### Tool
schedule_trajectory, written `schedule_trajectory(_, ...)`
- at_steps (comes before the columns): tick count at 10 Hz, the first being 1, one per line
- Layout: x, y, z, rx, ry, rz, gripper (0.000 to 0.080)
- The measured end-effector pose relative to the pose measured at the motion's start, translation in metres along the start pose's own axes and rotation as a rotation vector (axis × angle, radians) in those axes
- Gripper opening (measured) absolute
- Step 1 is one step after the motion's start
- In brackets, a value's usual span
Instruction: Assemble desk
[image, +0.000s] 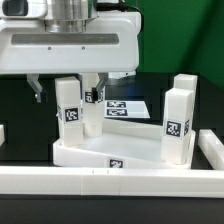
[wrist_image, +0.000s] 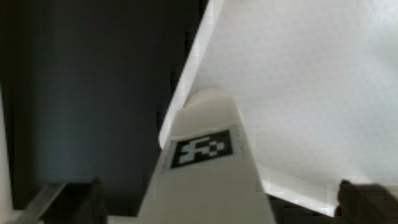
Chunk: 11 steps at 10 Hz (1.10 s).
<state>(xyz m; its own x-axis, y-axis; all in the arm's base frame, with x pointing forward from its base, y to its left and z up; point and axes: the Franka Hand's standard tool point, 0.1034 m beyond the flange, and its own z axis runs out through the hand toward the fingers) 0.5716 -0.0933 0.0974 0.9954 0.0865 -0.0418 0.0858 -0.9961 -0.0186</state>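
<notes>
White leg, exterior view's left: upright on the desk slab, tag facing the camera.
Fingers: spread open, just beside that leg, gripping nothing.
Marker board: flat on the tabletop behind.
Right leg: upright on the slab.

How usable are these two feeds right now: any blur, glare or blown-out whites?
Exterior view: fairly sharp, tags on the legs readable, though the white slab and rail wash together. Wrist view: soft and close-up, a leg fills the lower middle of the frame, its tag blurred, white surfaces overexposed, background dark.
</notes>
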Motion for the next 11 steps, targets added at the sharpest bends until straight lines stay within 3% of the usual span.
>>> schedule_trajectory(1,-0.0008,0.0004,0.0010,-0.001,0.000,-0.051,0.0649)
schedule_trajectory(3,-0.0009,0.0008,0.0012,-0.001,0.000,-0.048,0.0393)
schedule_trajectory(4,-0.0010,0.0009,0.0013,-0.001,-0.001,-0.047,0.0393)
schedule_trajectory(5,-0.0012,0.0010,0.0016,-0.001,-0.001,-0.047,0.0288)
schedule_trajectory(8,-0.0009,0.0005,0.0016,0.004,0.000,0.015,0.0288)
schedule_trajectory(11,0.0002,0.0005,0.0010,0.027,0.006,0.372,0.0289)
